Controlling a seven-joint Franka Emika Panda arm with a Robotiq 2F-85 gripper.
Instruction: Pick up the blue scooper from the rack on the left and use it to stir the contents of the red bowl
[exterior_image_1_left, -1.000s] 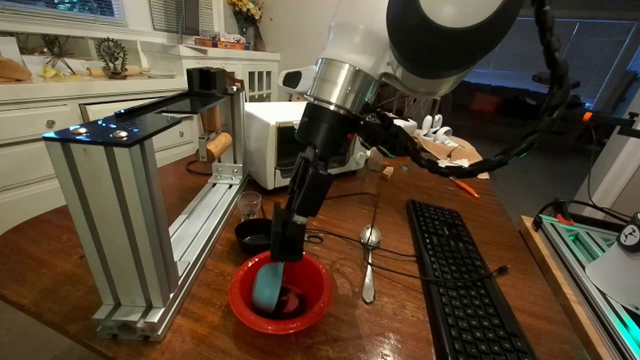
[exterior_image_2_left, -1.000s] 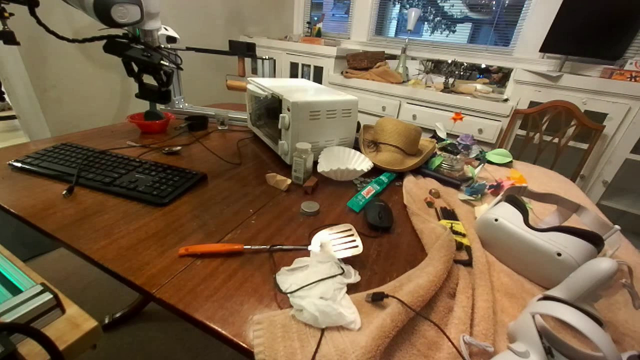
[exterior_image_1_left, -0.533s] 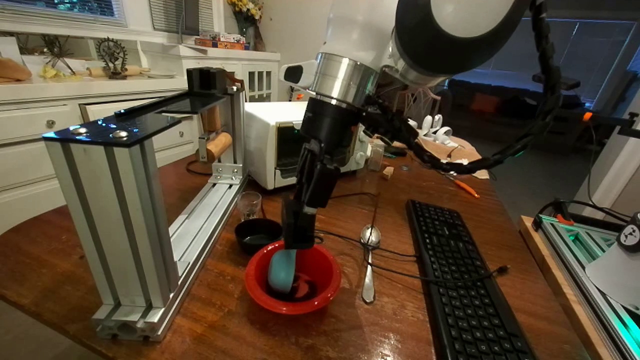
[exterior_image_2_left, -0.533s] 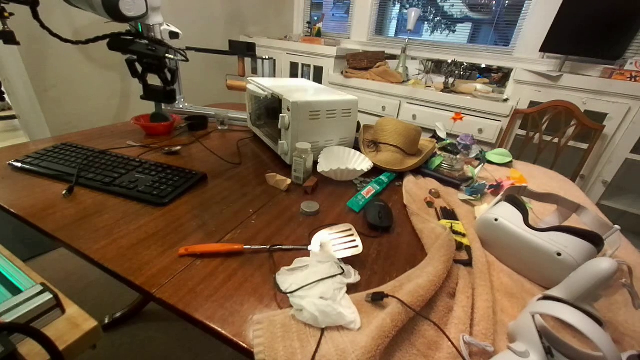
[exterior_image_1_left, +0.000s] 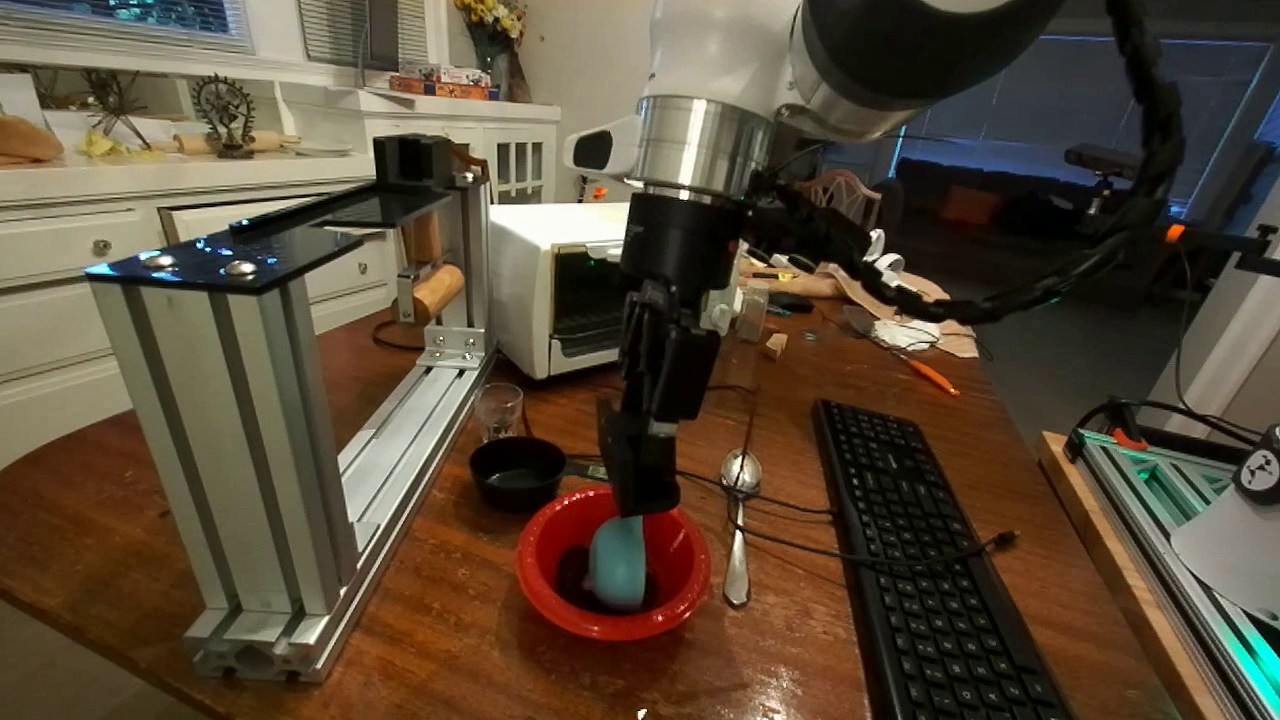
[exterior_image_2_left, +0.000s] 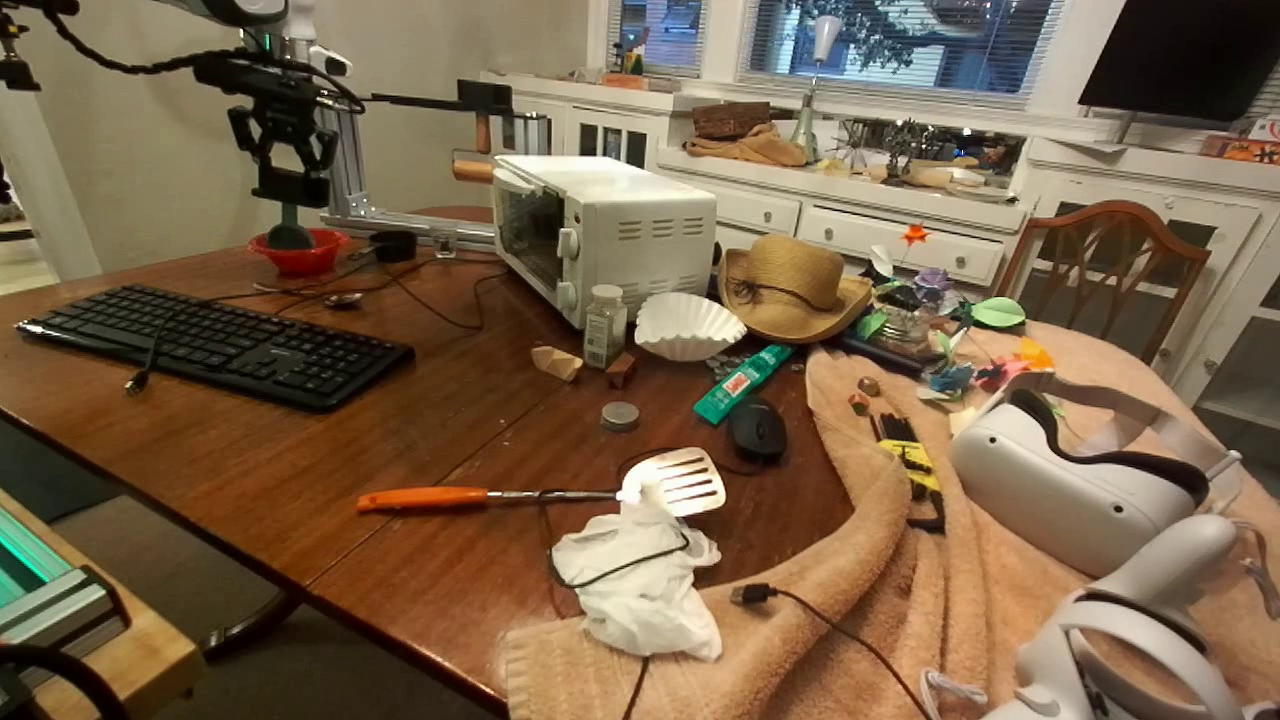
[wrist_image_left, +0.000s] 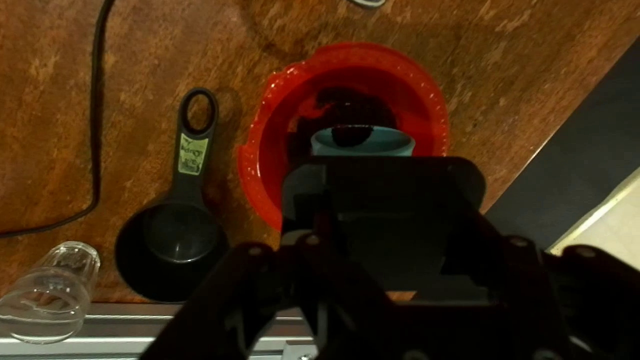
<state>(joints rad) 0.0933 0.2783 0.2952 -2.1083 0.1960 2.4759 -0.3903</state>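
The light blue scooper (exterior_image_1_left: 618, 565) hangs from my gripper (exterior_image_1_left: 640, 470) with its head down inside the red bowl (exterior_image_1_left: 690, 570). The gripper (exterior_image_2_left: 290, 185) is shut on a dark block that carries the scooper (exterior_image_2_left: 290, 235). In the wrist view the gripper (wrist_image_left: 382, 200) hides the lower part of the bowl (wrist_image_left: 425, 95). There the scooper's mouth (wrist_image_left: 390, 140) faces the dark brown contents (wrist_image_left: 360, 107), and a dark patch shows inside it. The contents also show left of the scoop (exterior_image_1_left: 573, 575). The silver rack (exterior_image_1_left: 220, 430) stands at the left, beyond the bowl.
A black measuring cup (exterior_image_1_left: 518, 470) and a clear glass (exterior_image_1_left: 498, 410) stand between bowl and rack. A silver spoon (exterior_image_1_left: 737, 560), a thin black cable (exterior_image_1_left: 790, 548) and a black keyboard (exterior_image_1_left: 930, 540) lie right of the bowl. A white toaster oven (exterior_image_1_left: 530, 290) stands behind.
The gripper and scooper have moved right in an exterior view. The scoop went from the bowl's left part to its middle. The red bowl has slid right across the table.
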